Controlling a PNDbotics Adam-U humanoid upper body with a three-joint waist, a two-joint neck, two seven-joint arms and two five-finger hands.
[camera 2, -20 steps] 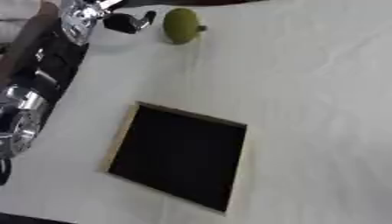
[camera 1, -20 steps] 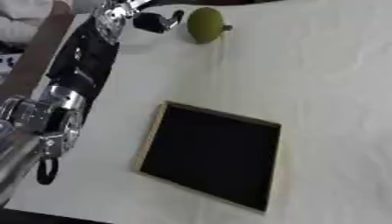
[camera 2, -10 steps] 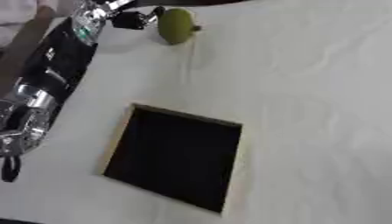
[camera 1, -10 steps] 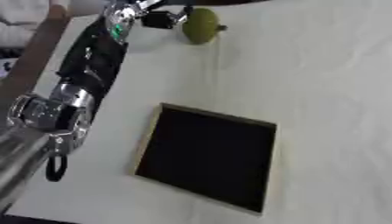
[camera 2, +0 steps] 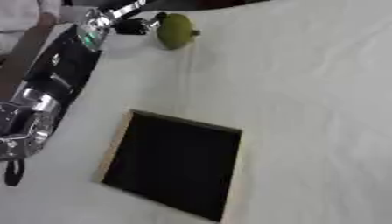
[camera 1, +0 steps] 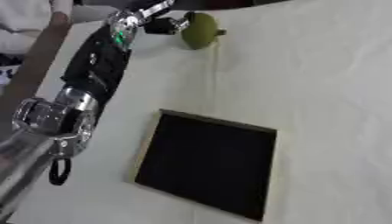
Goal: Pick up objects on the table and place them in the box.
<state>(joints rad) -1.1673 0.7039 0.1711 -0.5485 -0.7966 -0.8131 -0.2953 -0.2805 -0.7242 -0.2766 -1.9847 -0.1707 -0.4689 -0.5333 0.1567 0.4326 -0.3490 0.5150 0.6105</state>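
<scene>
Your left hand reaches the green fruit at the far edge of the table, fingers touching it, but they are still open. The box, nearer you, looks empty; everything remains.

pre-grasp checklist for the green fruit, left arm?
1. Left hand at the green fruit: ok, its fingers reach the fruit's left side.
2. Fingers closed round the fruit: no, the hand is still open.
3. Fruit resting on the white table: ok, at the far edge, not lifted.
4. Box ready: ok, its dark inside shows nothing in it.
5. Path from fruit to box: ok, only bare table between them.
6. Right hand: cannot tell, it shows in neither view.
</scene>
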